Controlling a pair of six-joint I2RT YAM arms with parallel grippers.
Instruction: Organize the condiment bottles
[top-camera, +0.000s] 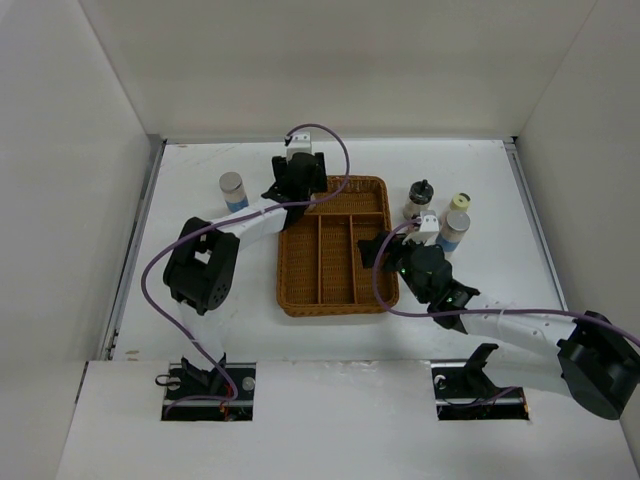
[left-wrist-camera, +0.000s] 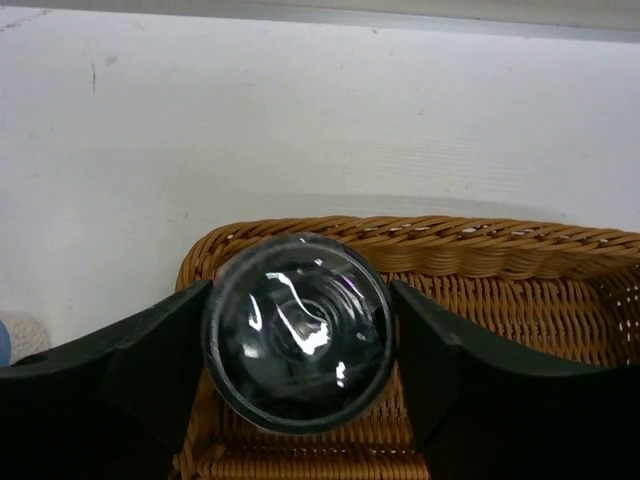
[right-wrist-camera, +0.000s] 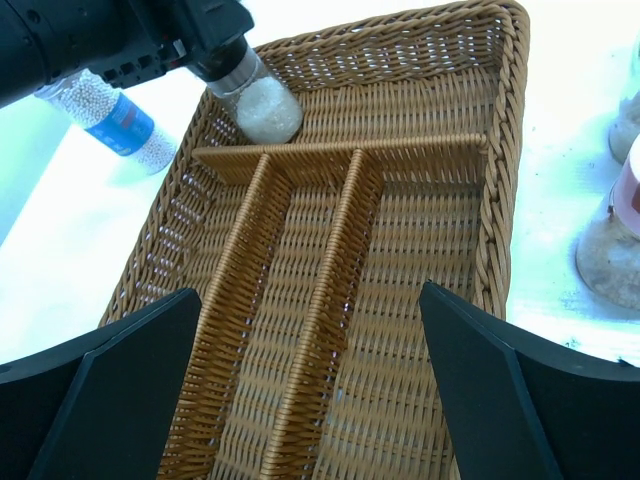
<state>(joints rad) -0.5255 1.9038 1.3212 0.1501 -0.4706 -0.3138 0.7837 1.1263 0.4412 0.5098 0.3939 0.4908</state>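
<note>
My left gripper (left-wrist-camera: 300, 325) is opening around a glass shaker (left-wrist-camera: 298, 330), seen from its base, over the far left corner of the wicker tray (left-wrist-camera: 450, 240). In the right wrist view the shaker (right-wrist-camera: 262, 100) holds white grains and hangs in the tray's far cross compartment. In the top view the left gripper (top-camera: 297, 190) hides it. My right gripper (top-camera: 380, 250) is open and empty over the tray's right side (right-wrist-camera: 310, 292). A white grey-capped bottle (top-camera: 232, 190) stands left of the tray. A black-topped shaker (top-camera: 420, 198), a cream-capped bottle (top-camera: 460, 205) and a grey-capped bottle (top-camera: 455, 230) stand right of it.
The tray (top-camera: 335, 308) has three long compartments and one cross compartment at the far end. A pink-capped bottle (right-wrist-camera: 618, 235) stands just outside its right rim (right-wrist-camera: 500, 200). The blue-labelled bottle (right-wrist-camera: 112, 122) stands beyond its left rim. White walls enclose the table.
</note>
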